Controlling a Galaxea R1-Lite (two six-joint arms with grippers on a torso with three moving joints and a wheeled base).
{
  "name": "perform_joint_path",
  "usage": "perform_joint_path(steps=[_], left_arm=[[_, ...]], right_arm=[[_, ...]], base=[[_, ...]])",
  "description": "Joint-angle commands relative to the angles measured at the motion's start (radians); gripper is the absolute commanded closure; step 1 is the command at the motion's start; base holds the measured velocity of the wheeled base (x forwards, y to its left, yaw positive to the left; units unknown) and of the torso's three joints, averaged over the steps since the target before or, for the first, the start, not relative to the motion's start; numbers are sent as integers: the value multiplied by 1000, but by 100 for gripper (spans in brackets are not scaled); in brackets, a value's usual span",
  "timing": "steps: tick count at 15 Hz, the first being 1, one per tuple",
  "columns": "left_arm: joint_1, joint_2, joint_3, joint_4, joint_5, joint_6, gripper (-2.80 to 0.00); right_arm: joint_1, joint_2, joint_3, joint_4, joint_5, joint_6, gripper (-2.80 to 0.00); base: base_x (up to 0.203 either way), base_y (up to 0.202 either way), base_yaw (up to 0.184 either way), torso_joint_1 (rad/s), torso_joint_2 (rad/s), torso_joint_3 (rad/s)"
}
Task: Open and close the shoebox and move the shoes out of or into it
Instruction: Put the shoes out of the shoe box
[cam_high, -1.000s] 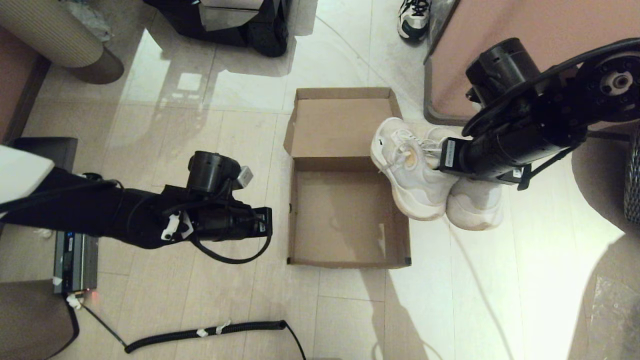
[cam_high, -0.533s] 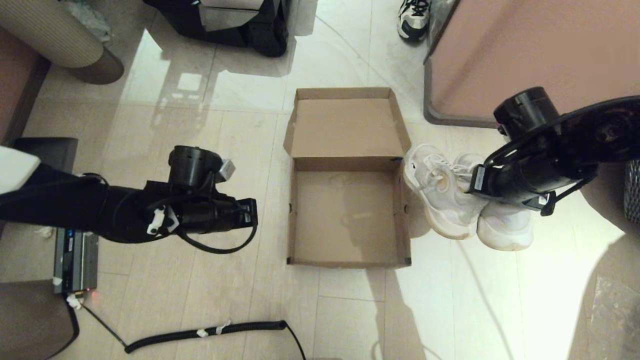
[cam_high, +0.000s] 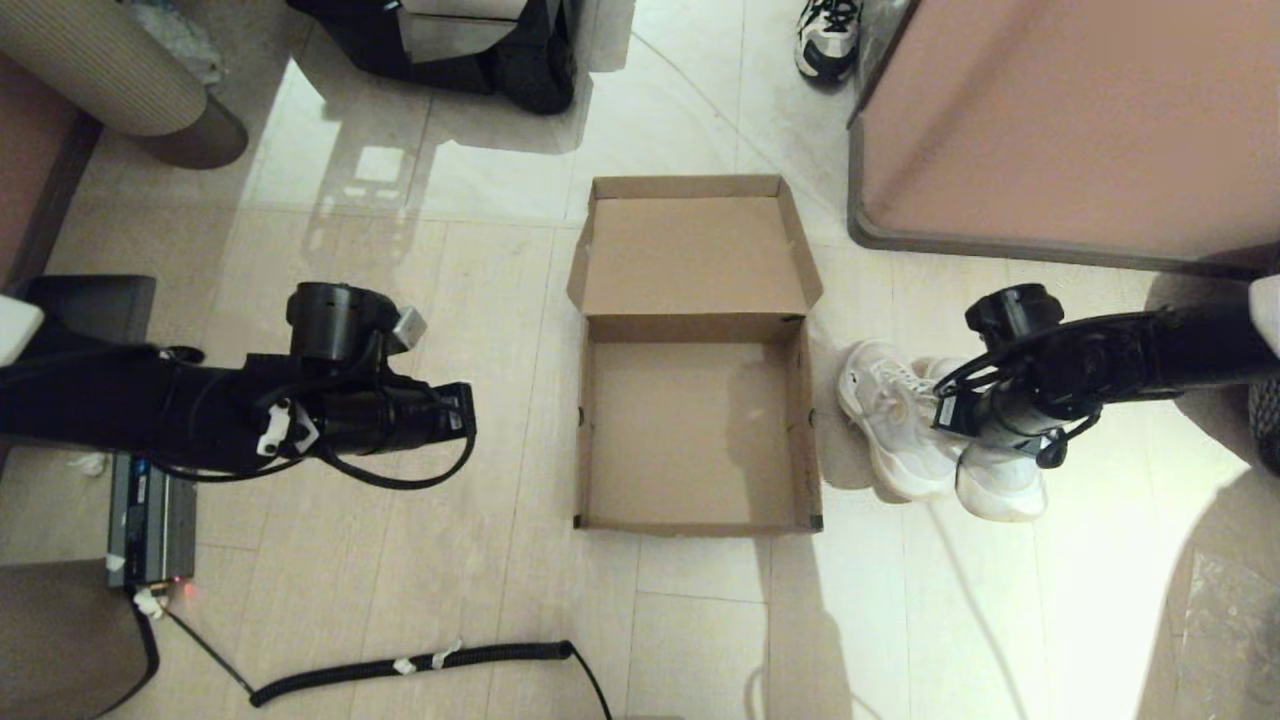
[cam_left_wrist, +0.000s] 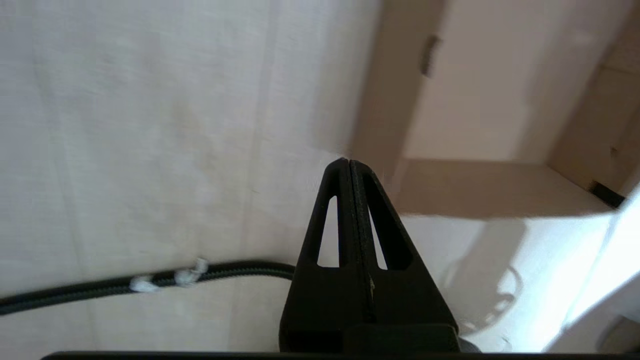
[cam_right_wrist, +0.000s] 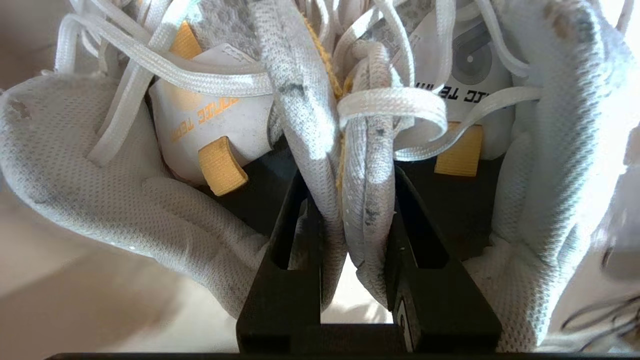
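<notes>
Right claw pinches both white mesh sneakers by their inner collars, carrying them as one beside the open brown cardboard shoebox; left claw hangs closed, empty.

The right gripper has carried the shoes from over the shoebox rim down beside it.

Shoebox interior free; shoes crowd its right wall.
</notes>
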Motion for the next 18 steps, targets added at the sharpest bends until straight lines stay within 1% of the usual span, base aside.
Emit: perform_joint_path(steps=[1,3,4,5,6,9,11,15,16,17,18], left_arm=[[24,12,-7,-2,-1,6,0],[28,30,-6,-28,-3,6,0],[30,38,-6,-39,-3,6,0],[33,44,-7,-41,-3,6,0],[35,49,-7,-42,-3,6,0],[56,56,-7,-43,-6,7,0],[65,55,-7,-43,-6,7,0],[68,55,-7,-44,-6,6,0],[68,55,-5,-44,-6,6,0],[70,55,-2,-44,-6,6,0],[69,55,2,-44,-6,6,0]], right_arm=[[-43,186,-45,-98,-2,-40,0],[-67,257,-123,-136,-5,-65,0],[-70,262,-128,-141,-6,-69,0],[-70,269,-125,-141,-6,-67,-33],[-70,271,-125,-141,-6,-63,-280],[-70,273,-116,-141,-7,-57,-280],[-69,233,-94,-139,-6,-58,-280],[-50,19,42,-137,-4,-59,-280],[-38,-40,80,-136,-5,-59,0],[-18,-89,109,-135,-4,-60,0],[22,-127,125,-132,-1,-59,0]], base=[[0,0,0,0,0,0],[0,0,0,0,0,0],[0,0,0,0,0,0],[0,0,0,0,0,0],[0,0,0,0,0,0],[0,0,0,0,0,0],[0,0,0,0,0,0],[0,0,0,0,0,0],[0,0,0,0,0,0],[0,0,0,0,0,0],[0,0,0,0,0,0]])
